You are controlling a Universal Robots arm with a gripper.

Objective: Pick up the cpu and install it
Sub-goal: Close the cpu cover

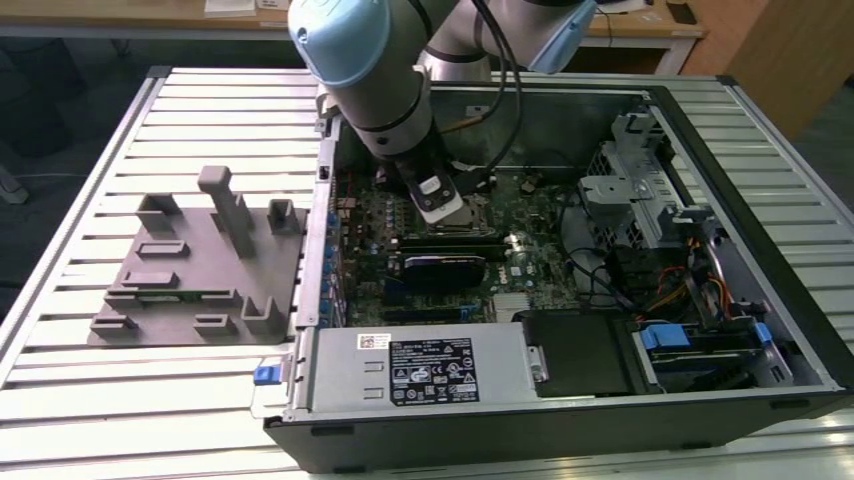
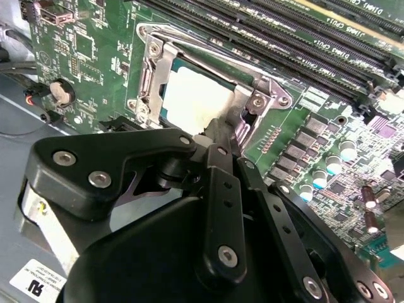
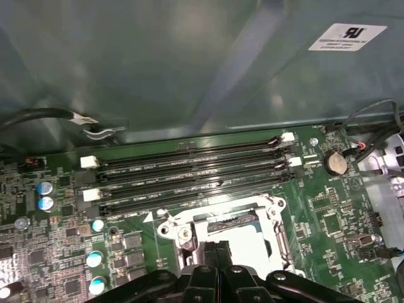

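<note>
Exterior view: light-blue and grey robot arm (image 1: 380, 70) reaches down into the open black computer case (image 1: 561, 440). Black end effector (image 1: 447, 214) is low over the green motherboard (image 1: 534, 250). Grey moulded plastic fixture (image 1: 187, 270) sits well apart from the end effector, outside the case on the slatted metal tabletop (image 1: 80, 400). Silver box with a black-and-white printed label (image 1: 434, 370) lies inside the case, well apart from the end effector.

Second wrist view: end effector (image 2: 222, 129) has its fingers drawn together, with no gap showing and nothing seen clamped between them. Small thin square silvery-white cpu (image 2: 192, 95) lies flat inside the square silver metal socket frame (image 2: 151, 69), directly at the end effector's tips. Tips overlap the cpu's near edge, but I can't tell whether they touch it. Black memory slots (image 2: 265, 31) run just beyond the socket. Round silver coin cell (image 2: 62, 91) sits off to one side, near the end effector.

First wrist view: same picture. End effector (image 3: 218, 247) fingers are pressed side by side. The cpu (image 3: 249, 243) is seated in the socket frame (image 3: 183, 232), right beside the tips. Memory slots (image 3: 189, 167) sit just past the frame, with the coin cell (image 3: 334, 163) beyond their end. White sticker (image 3: 347, 36) is on the grey case wall, well apart from the end effector.
</note>
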